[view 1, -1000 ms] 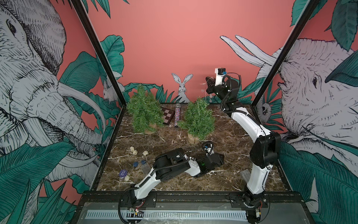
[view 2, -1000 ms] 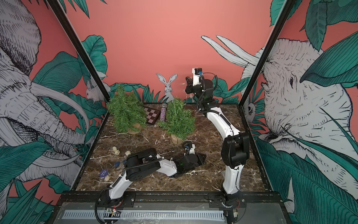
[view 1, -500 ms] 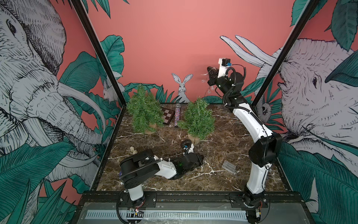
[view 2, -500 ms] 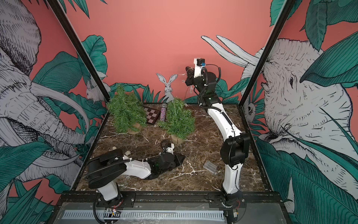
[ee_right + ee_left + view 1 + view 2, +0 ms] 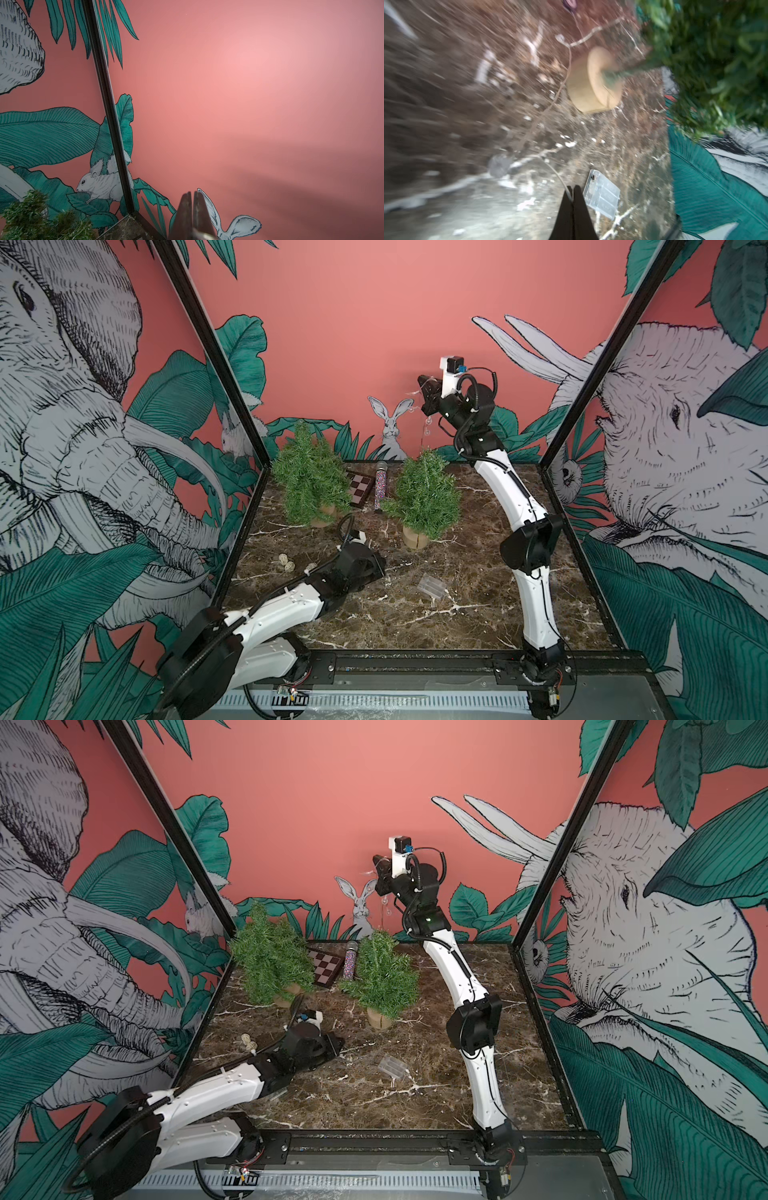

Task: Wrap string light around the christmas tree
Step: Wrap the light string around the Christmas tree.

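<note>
- In both top views the right gripper (image 5: 428, 394) stands high in the upper centre of the frame, with its jaws closed on the string light (image 5: 426, 430). The thin wire hangs almost straight down to the tip of the christmas tree (image 5: 426, 493), which is just right of centre.
- In a top view the left gripper (image 5: 334, 1046) lies low on the marble table (image 5: 436, 1094), below and left of this tree. A clear battery box (image 5: 392, 1065) lies near it.
- Left wrist, blurred: the fingertips (image 5: 580, 201) are pressed together on the wire, which runs away toward the wooden base (image 5: 583, 91) of the tree.
- Right wrist: the jaws are closed and face only the pink wall (image 5: 249, 83). I cannot make out the wire clearly here.
- My judgement: the string runs from base to tip. The right arm is nearer the tip and the left nearer the base, so the low end must circle the tree.
</note>
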Controlling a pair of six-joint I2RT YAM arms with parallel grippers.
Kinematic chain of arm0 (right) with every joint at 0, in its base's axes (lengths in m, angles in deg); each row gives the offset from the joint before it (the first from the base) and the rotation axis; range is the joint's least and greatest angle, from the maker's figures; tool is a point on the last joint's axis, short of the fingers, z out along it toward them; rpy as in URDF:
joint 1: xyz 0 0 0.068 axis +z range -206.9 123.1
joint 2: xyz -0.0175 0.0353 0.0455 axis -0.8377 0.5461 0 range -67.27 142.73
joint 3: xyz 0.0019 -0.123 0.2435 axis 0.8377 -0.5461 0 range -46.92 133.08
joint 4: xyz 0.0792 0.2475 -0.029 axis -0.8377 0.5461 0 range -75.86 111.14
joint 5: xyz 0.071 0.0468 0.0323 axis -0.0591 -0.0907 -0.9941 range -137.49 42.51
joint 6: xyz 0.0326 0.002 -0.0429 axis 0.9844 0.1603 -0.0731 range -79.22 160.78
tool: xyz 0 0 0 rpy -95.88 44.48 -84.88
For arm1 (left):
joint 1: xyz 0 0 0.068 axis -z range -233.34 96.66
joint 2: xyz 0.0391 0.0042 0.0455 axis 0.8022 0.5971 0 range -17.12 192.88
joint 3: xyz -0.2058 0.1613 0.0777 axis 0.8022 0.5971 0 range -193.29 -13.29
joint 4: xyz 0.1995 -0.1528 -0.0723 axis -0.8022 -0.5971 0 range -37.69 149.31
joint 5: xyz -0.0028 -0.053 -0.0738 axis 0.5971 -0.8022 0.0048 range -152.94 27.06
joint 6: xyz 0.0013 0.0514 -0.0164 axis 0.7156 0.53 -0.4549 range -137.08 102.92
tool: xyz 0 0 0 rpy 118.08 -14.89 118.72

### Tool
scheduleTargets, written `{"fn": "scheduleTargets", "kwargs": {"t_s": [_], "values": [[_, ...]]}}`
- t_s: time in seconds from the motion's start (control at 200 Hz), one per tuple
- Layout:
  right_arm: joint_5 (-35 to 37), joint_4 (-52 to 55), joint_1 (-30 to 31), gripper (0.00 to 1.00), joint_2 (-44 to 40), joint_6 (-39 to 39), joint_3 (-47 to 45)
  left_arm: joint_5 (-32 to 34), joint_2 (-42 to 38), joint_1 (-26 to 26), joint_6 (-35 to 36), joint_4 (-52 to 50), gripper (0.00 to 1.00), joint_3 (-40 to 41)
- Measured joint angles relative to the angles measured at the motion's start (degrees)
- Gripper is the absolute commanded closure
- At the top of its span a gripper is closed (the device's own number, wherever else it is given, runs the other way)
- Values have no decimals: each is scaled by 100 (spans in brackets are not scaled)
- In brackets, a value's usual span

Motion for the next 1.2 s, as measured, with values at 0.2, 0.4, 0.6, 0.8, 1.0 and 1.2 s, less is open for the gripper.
{"fn": "scheduleTargets", "kwargs": {"t_s": [0.2, 0.4, 0.6, 0.8, 1.0, 1.2], "values": [[-39, -52, 0, 100, 483, 70, 302, -645, 275, -1047, 688, -717, 100, -105], [-66, -105, 0, 100, 739, 44, 181, -870, 494, -1443, 1106, -1338, 100, -299], [-61, -109, -26, 100, 999, -24, 450, -872, 258, -1679, 1554, -1582, 100, -911], [83, -439, -105, 100, 994, -7, 750, -863, 229, -1937, 1991, -1908, 100, -1451], [415, -1209, -297, 100, 975, 219, 734, -673, 629, -2350, 2304, -2118, 100, -2382], [688, -1609, -452, 100, 975, 372, 713, -695, 1167, -2396, 2533, -2122, 100, -3486]]}}
